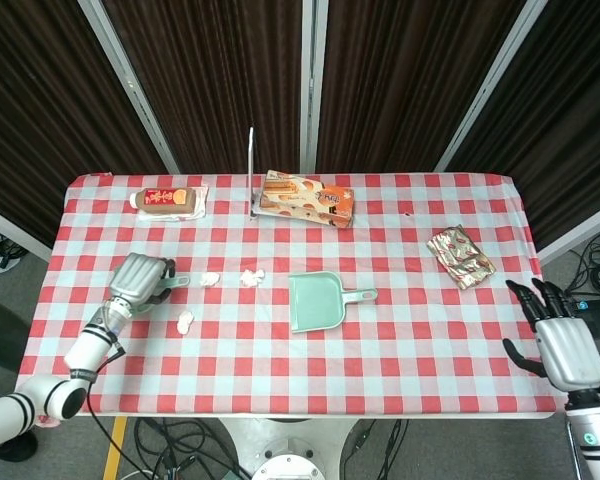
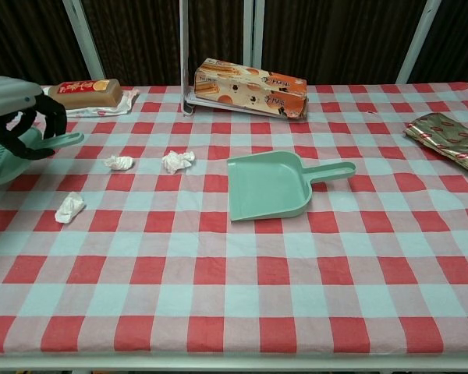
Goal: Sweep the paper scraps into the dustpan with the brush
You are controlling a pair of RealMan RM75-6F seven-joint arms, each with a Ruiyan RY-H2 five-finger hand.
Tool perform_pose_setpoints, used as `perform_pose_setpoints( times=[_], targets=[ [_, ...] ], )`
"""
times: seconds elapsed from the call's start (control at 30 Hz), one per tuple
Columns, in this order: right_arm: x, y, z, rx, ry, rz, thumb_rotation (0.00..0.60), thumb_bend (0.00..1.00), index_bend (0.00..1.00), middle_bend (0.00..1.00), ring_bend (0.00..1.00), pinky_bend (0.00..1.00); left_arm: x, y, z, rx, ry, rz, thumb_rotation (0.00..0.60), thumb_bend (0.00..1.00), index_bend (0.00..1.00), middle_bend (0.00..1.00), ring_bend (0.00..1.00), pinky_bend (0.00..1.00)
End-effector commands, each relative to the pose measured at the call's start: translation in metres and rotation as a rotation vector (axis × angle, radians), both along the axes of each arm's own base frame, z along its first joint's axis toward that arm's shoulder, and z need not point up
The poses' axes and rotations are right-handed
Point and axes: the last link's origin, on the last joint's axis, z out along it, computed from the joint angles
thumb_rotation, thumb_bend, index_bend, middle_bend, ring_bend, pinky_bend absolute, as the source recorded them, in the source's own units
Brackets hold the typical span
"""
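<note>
Far left, the left hand point(image 2: 19, 113) had its dark fingers point(image 2: 53, 117) curled round the green brush point(image 2: 25, 148), gripping it by the handle, lifted off the checked table point(image 2: 234, 273); the bristle end dipped toward the left edge. Behind it a brown tube point(image 1: 166, 199) lay on a white wrapper at the back. Next came three paper scraps: one point(image 2: 69, 207) nearer the front, one point(image 2: 119, 162) further back, and a third point(image 2: 178, 160) just right of that, all apart from each other. Center stage, the dustpan point(image 2: 267, 185) sat flat, mouth toward the front-left, handle pointing right, well apart from the scraps. Behind it, an orange box point(image 1: 307, 198). Further right, a shiny foil packet point(image 1: 460, 256). Off the table's right edge, the right hand point(image 1: 558, 345) hung with fingers spread, holding nothing.
</note>
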Motion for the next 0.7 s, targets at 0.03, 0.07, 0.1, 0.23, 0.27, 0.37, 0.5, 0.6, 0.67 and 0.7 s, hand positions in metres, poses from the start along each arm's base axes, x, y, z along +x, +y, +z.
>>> perform_pose_setpoints(
  times=[0.03, 0.07, 0.1, 0.23, 0.27, 0.37, 0.5, 0.6, 0.67, 0.7],
  targets=[
    [0.023, -0.019, -0.021, 0.099, 0.061, 0.061, 0.6, 0.25, 0.07, 0.22, 0.0, 0.0, -0.006, -0.009, 0.026, 0.033, -0.1, -0.025, 0.6, 0.4, 0.51, 0.55, 0.72, 0.89],
    [0.027, -0.024, -0.026, 0.12, 0.076, 0.069, 0.6, 0.25, 0.08, 0.22, 0.0, 0.0, -0.008, -0.012, 0.028, 0.034, -0.119, -0.026, 0.6, 0.4, 0.51, 0.55, 0.72, 0.89],
    [0.033, -0.03, -0.033, 0.147, 0.096, 0.079, 0.6, 0.24, 0.08, 0.22, 0.0, 0.0, -0.008, -0.015, 0.03, 0.034, -0.147, -0.031, 0.6, 0.4, 0.51, 0.55, 0.72, 0.89],
    [0.056, -0.051, -0.059, 0.202, 0.172, 0.139, 0.6, 0.15, 0.09, 0.23, 0.0, 0.0, -0.009, -0.025, 0.031, 0.015, -0.22, -0.046, 0.6, 0.41, 0.51, 0.55, 0.72, 0.89],
    [0.063, -0.057, -0.068, 0.218, 0.191, 0.157, 0.6, 0.15, 0.09, 0.23, 0.0, 0.0, -0.008, -0.028, 0.031, 0.013, -0.23, -0.056, 0.6, 0.41, 0.51, 0.55, 0.72, 0.89],
    [0.078, -0.073, -0.09, 0.253, 0.238, 0.193, 0.6, 0.14, 0.09, 0.23, 0.0, 0.0, -0.007, -0.033, 0.031, 0.014, -0.238, -0.082, 0.6, 0.41, 0.51, 0.55, 0.72, 0.89],
    [0.093, -0.091, -0.118, 0.295, 0.28, 0.213, 0.6, 0.15, 0.09, 0.23, 0.0, 0.0, -0.004, -0.037, 0.03, 0.01, -0.247, -0.094, 0.6, 0.4, 0.51, 0.55, 0.72, 0.89],
    [0.101, -0.104, -0.139, 0.316, 0.314, 0.216, 0.6, 0.17, 0.12, 0.24, 0.0, 0.0, -0.004, -0.039, 0.03, 0.008, -0.251, -0.095, 0.6, 0.4, 0.51, 0.55, 0.71, 0.89],
    [0.104, -0.111, -0.15, 0.319, 0.343, 0.215, 0.6, 0.18, 0.14, 0.26, 0.0, 0.0, -0.004, -0.039, 0.03, 0.008, -0.252, -0.094, 0.6, 0.4, 0.51, 0.55, 0.71, 0.89],
    [0.106, -0.114, -0.158, 0.317, 0.357, 0.214, 0.6, 0.18, 0.15, 0.27, 0.0, 0.0, -0.004, -0.04, 0.03, 0.006, -0.251, -0.092, 0.6, 0.4, 0.51, 0.55, 0.71, 0.89]
  ],
)
